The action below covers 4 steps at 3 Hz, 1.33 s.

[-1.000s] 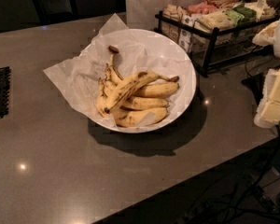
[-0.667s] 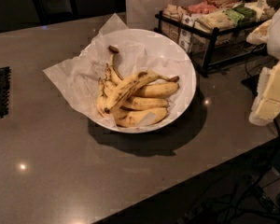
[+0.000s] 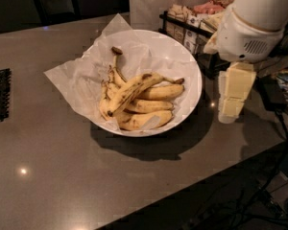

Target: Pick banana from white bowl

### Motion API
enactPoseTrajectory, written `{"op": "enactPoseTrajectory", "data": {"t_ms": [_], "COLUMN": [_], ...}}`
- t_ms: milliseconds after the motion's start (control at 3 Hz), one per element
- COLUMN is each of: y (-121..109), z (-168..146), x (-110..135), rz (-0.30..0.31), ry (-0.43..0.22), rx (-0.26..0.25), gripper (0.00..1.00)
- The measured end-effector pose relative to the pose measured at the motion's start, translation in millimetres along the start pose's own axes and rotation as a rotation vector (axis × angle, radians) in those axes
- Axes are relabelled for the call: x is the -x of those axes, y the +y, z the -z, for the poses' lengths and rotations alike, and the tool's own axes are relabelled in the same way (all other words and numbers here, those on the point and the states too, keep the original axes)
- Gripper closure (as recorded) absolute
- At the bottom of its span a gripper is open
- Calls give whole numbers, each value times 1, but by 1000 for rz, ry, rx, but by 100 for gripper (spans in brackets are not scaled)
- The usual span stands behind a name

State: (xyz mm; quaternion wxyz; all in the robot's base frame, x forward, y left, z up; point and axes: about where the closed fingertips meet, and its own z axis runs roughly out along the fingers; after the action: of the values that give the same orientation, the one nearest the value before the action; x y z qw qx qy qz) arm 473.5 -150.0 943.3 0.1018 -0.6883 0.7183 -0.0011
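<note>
Hand (image 3: 232,104), right of frame, has advanced toward the white bowl (image 3: 194,63); grip open; banana (image 3: 132,91) not yet reached.

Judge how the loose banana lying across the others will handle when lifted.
The banana looks ripe and brown-speckled, so probably soft and bruisable. Resting atop the bunch in the white bowl, it may slide sideways. The gripper hangs right of the bowl.

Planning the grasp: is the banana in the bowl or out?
In: the banana lies inside the white bowl; the gripper hangs beside it.
</note>
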Motion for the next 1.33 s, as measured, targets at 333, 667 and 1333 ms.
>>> {"op": "enactPoseTrajectory", "data": {"t_ms": [333, 667, 1333], "y": [-2, -2, -30], "z": [-29, -52, -75], "x": [42, 79, 130], "rz": [141, 265, 405], "ry": [3, 6, 33], "rx": [82, 138, 130], "gripper": [0, 0, 0]}}
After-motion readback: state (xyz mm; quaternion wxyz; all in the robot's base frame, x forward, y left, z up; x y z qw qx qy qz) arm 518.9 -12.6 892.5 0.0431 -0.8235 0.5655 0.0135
